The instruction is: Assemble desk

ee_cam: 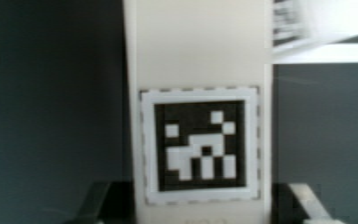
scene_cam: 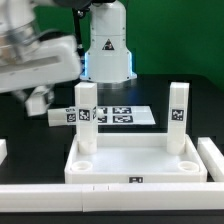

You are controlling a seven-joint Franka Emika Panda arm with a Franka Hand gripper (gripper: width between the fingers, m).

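The desk top (scene_cam: 130,165), a white rimmed tray with round corner sockets, lies at the table's front. One tagged white leg (scene_cam: 87,118) stands upright in its far socket on the exterior view's left. A second leg (scene_cam: 178,112) stands in the far socket on that view's right. My gripper (scene_cam: 46,106) comes in from the exterior view's left and is shut on a third leg (scene_cam: 64,115), held roughly level just left of the first leg. In the wrist view this leg (ee_cam: 197,80) fills the middle with its tag facing the camera. My gripper (ee_cam: 202,208) has its dark fingers (ee_cam: 108,202) on both sides of it.
The marker board (scene_cam: 128,115) lies flat behind the desk top, in front of the robot base (scene_cam: 108,50). White rails border the work area along the front (scene_cam: 90,192) and at the exterior view's right (scene_cam: 211,158).
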